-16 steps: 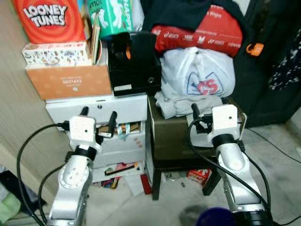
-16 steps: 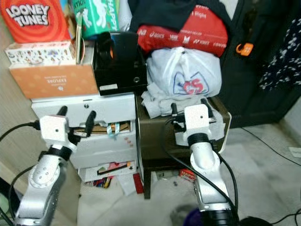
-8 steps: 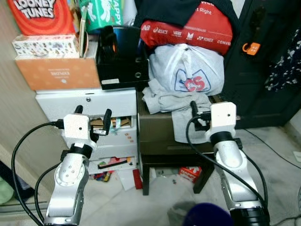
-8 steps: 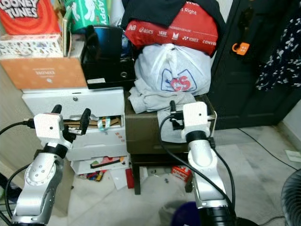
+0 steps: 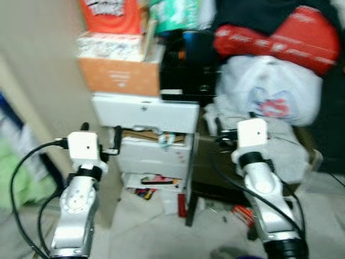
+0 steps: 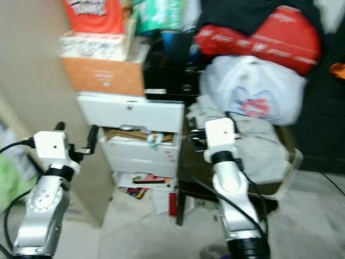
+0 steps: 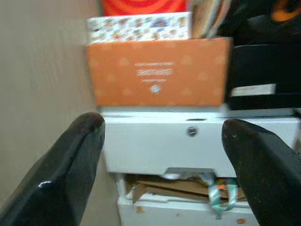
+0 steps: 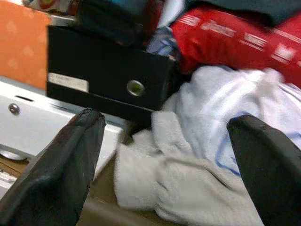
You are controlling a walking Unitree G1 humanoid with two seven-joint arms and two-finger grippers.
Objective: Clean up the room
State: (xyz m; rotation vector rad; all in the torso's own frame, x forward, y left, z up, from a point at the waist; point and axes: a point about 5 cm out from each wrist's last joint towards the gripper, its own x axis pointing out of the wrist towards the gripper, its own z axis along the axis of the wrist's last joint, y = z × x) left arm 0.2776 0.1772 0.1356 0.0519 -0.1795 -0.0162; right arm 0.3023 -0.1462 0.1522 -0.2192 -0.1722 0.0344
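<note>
- White drawer unit (image 5: 148, 113) now sits central; my head view has swung left and blurred, so nothing itself moved.
- Left gripper (image 5: 99, 132) and right gripper (image 8: 169, 174) remain spread, empty; I judge no pickup begun.

Box (image 5: 119, 75) on drawers (image 5: 144, 114); bag (image 5: 275, 97) right.

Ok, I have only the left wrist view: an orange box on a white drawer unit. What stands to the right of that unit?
Observer: A dark low table stands close beside it, with a grey cloth and a white plastic bag piled on it.
Operator: Where is the right gripper?
Observer: The right gripper is raised in front of that grey cloth, fingers open, holding nothing.
Operator: Is anything on the floor?
Observer: Something small and red lies under the table; the picture is too blurred to tell more.
</note>
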